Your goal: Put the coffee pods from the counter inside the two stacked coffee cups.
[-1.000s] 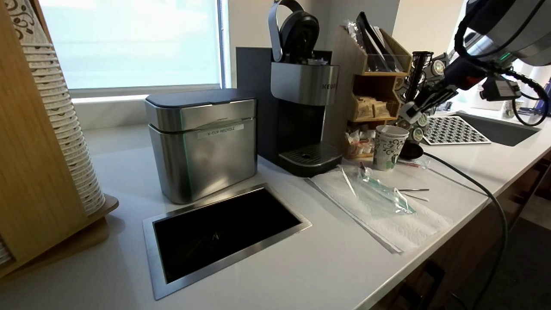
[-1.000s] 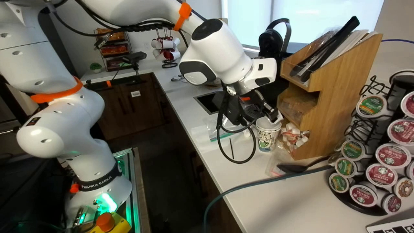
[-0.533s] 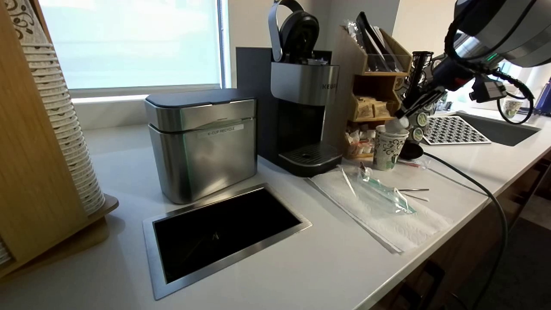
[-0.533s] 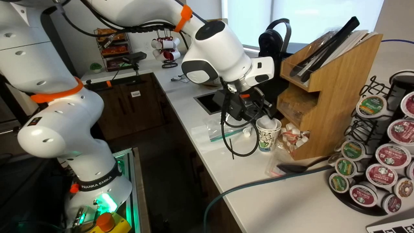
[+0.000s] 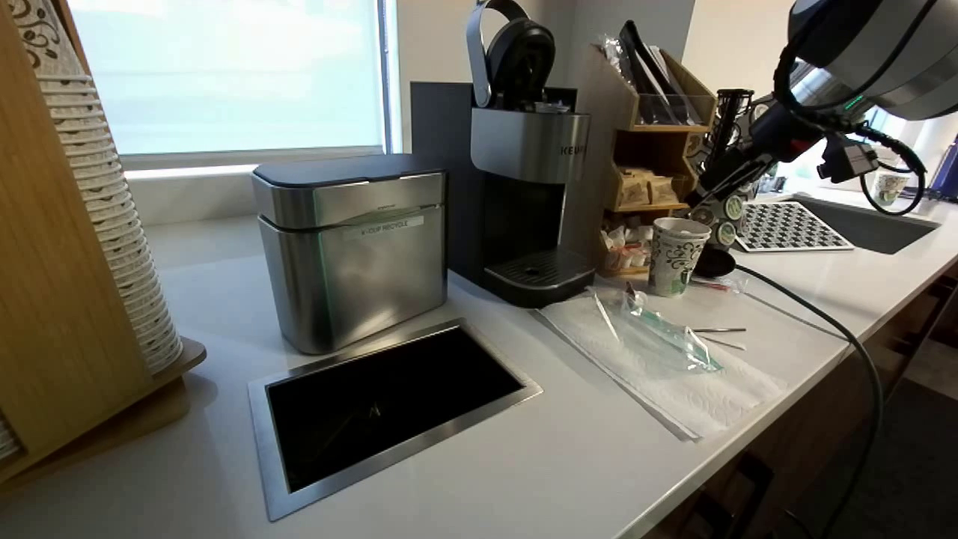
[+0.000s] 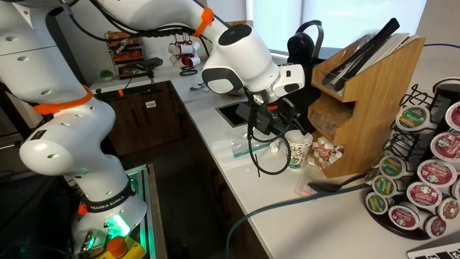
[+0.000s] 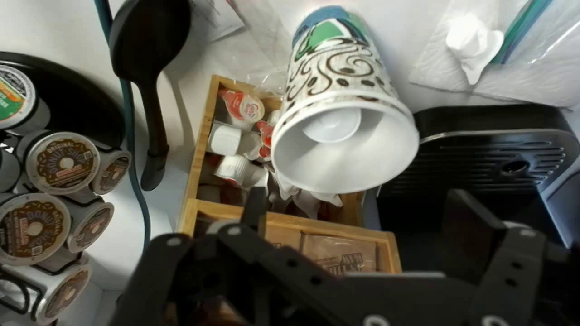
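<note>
1. The gripper (image 7: pixel 357 203) stands with jaws spread wide and nothing between them; we read that as the release step, the width leaving the pod (image 7: pixel 332 126) clear of both sides.
2. That pod — pale and round, as far as we can make out — lies inside the cups (image 6: pixel 300 154), seen through their mouth in the wrist view. Whether it sits flat, or others lie beneath, we cannot tell.
3. We find the cups upright on the counter (image 6: pixel 316 230), one nested in the other: mouth up to receive, and doubled, we suppose, for a stiffer wall.
4. The gripper leans in at a slant above the rim, which probably keeps it off the shelf (image 6: pixel 386 108) beside the cups.
5. More pods (image 6: pixel 434 173) sit on the rack (image 6: pixel 390 229), lids outward, presumably for easy picking.
6. Before fetching another, we would lift clear first; a brush from the gripper or its hanging cable (image 6: pixel 250 131) could tip such light cups.
</note>
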